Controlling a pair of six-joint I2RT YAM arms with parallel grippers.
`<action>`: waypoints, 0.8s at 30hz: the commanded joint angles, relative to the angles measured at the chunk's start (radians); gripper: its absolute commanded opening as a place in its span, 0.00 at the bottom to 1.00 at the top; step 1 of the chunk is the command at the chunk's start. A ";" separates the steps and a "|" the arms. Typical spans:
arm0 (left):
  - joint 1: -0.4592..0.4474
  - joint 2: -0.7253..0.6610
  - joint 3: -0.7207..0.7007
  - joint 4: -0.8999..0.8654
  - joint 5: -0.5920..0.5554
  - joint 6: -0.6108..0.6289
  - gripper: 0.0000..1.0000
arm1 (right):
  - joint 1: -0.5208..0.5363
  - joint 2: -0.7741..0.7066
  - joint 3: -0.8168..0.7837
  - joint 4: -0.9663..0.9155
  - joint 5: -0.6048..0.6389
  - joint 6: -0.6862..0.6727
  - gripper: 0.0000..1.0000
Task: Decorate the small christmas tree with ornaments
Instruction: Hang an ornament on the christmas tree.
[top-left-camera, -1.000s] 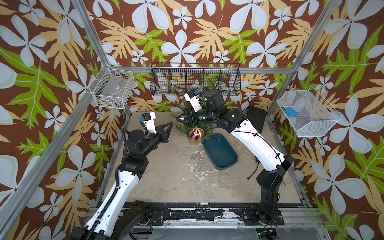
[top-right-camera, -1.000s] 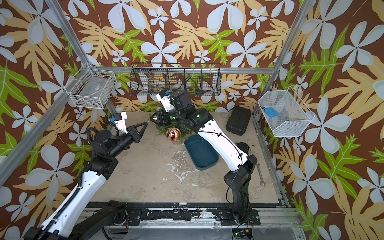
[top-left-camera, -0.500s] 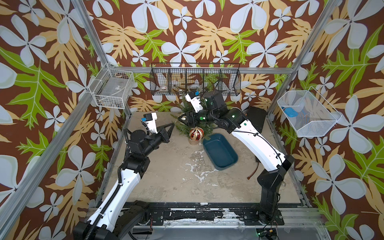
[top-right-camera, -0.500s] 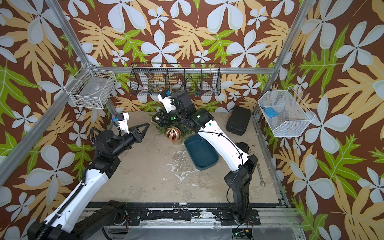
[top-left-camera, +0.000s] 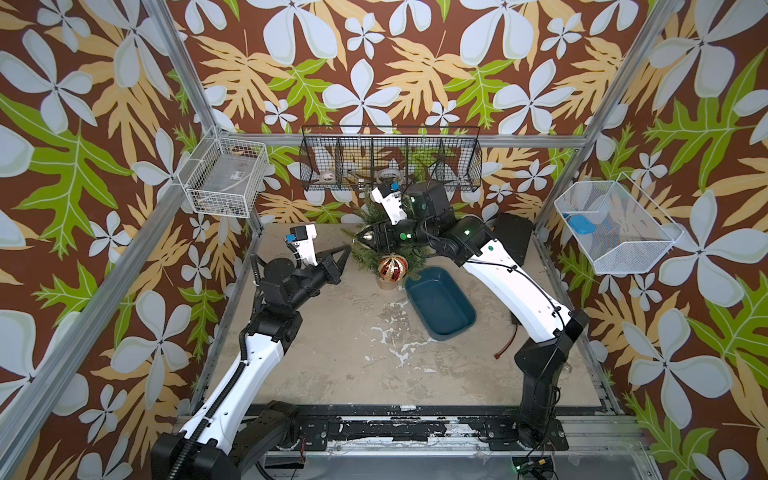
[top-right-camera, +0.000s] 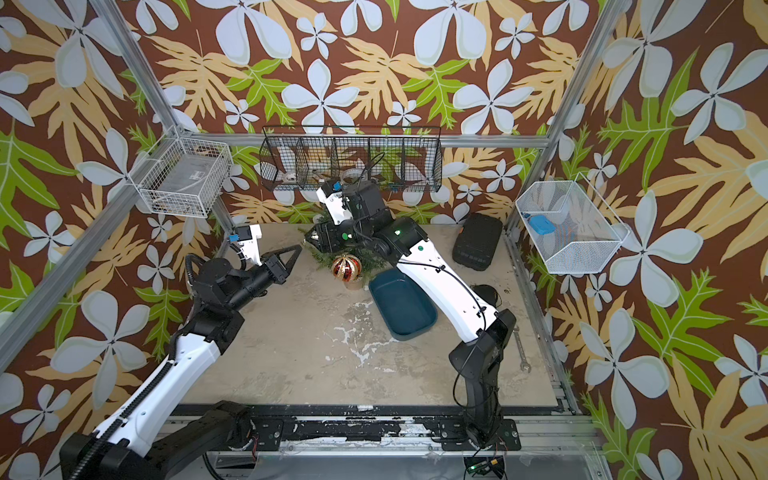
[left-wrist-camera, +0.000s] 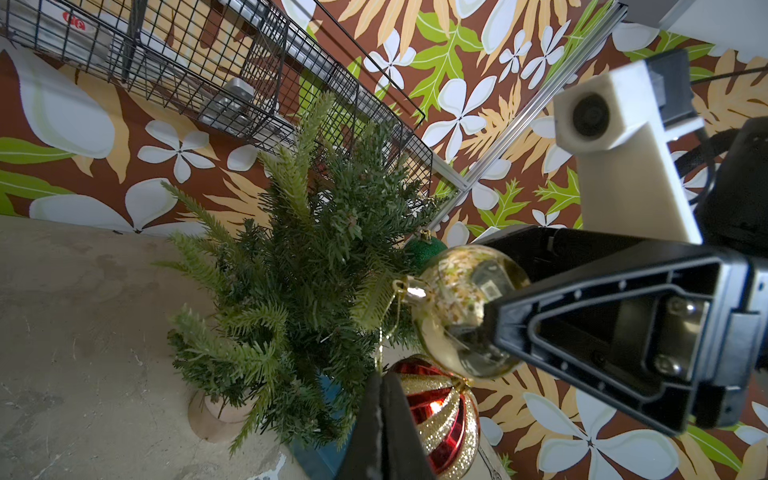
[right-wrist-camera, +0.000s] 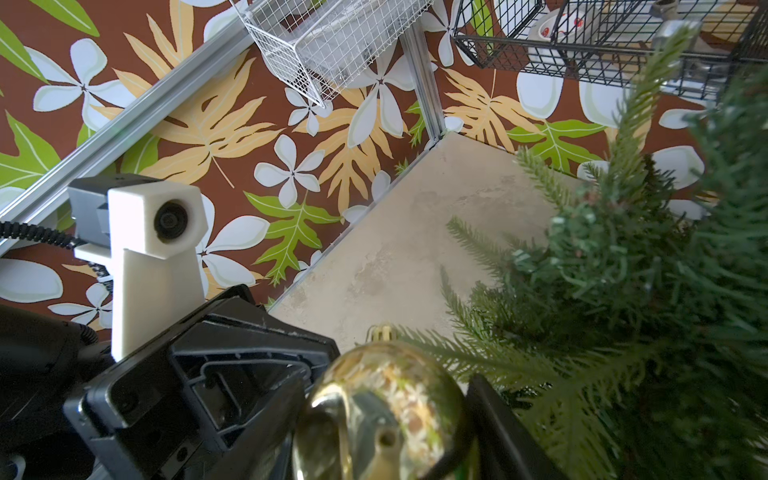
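Two grippers meet at the small christmas tree (top-left-camera: 368, 214), which stands in its tan pot (left-wrist-camera: 216, 411) at the back of the table (top-left-camera: 332, 353). On your left arm, the left gripper (top-left-camera: 348, 248) has its jaws pressed together on the gold thread (left-wrist-camera: 380, 345) of the small gold ball (left-wrist-camera: 461, 307). That ball sits against the branches facing the left arm, clamped between the fingers of the right gripper (top-left-camera: 365, 237). Close beside it, the green glitter ball (left-wrist-camera: 426, 251) hangs among the needles. The striped ball (top-left-camera: 392, 267) hangs low at the front. Rightmost, a blue tray (top-left-camera: 440, 303) lies just beside the pot.
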 joint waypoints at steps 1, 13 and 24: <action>0.001 0.002 -0.005 0.045 0.009 -0.010 0.00 | 0.001 0.004 0.004 -0.010 0.015 -0.006 0.59; 0.001 0.036 0.002 0.085 0.022 -0.031 0.00 | 0.001 0.002 0.002 -0.018 0.031 -0.008 0.59; 0.000 0.047 0.005 0.097 0.024 -0.032 0.00 | -0.008 -0.019 -0.005 -0.018 0.043 -0.006 0.59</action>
